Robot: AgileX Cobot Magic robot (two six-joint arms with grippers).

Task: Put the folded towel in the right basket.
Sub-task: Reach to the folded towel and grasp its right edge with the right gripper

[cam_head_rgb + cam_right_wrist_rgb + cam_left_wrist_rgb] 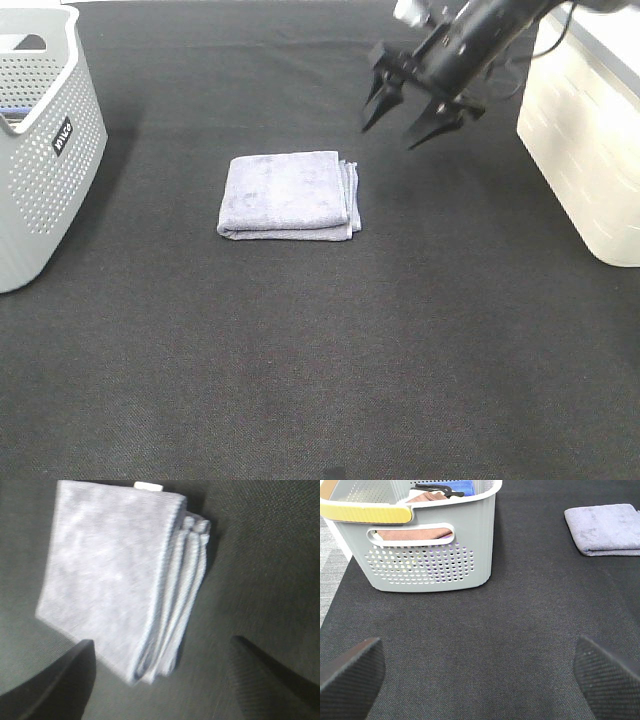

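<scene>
Folded towel [288,193], small white tag [147,485]

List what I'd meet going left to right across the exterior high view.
grey perforated basket → folded towel → right end effector, open → cream basket

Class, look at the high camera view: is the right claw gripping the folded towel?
No, the right claw hangs open, apart from the folded towel lying on the mat.
</scene>
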